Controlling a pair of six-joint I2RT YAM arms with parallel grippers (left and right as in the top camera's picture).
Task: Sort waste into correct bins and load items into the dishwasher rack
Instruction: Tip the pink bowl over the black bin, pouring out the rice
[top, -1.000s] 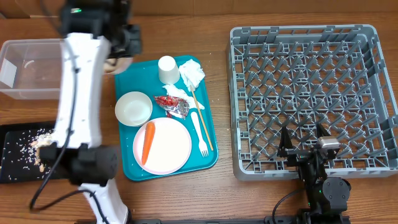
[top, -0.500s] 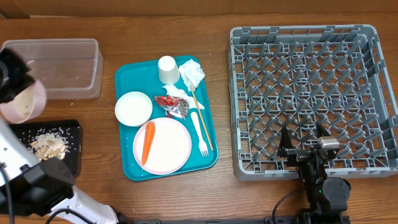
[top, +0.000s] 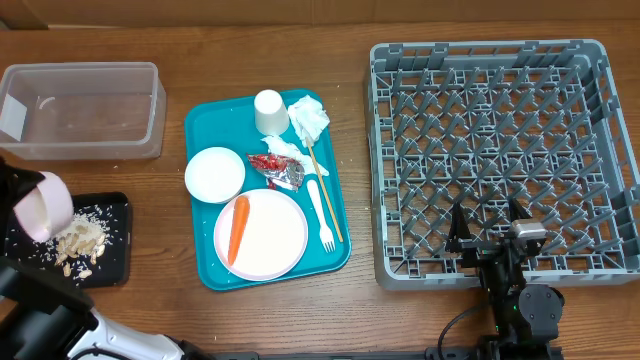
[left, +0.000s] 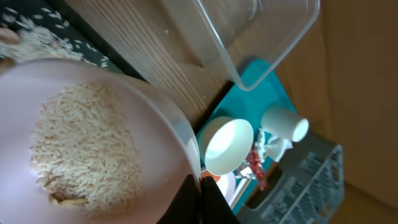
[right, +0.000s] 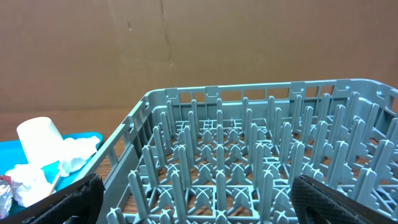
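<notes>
Pink-tinged white, the small round bowl (top: 44, 207) is held tipped over the 9 o'clock end of the flat black rectangular tray (top: 115, 262), which lies at 8 o'clock on the wooden desk (top: 300, 320). The left tool (left: 200, 186) is clamped on the bowl's rim, as the left wrist view shows. A patch of pale rice (left: 81, 149) is seen clinging inside the bowl, while a heap of rice and pasta pieces (top: 78, 240) lies on the tray below. The emptying step is judged unfinished. Because the bowl hangs near the tray's outer edge, loosened grains could be dropped onto the desk rather than into the tray. Because only a thin rim is pinched, the bowl could be twisted or lost if it were shaken hard. If the stuck rice were left in, waste would be carried to the large grey pegged dishwasher rack (top: 377, 180) at 3 o'clock. The clear rectangular plastic tub (top: 80, 130) stands at 10 o'clock. The orange carrot (top: 238, 228) lies on the round white plate (top: 275, 240) on the teal serving tray (top: 215, 128) at the centre. The right tool (top: 485, 228) rests at 5 o'clock with its fingers apart, nothing held.
</notes>
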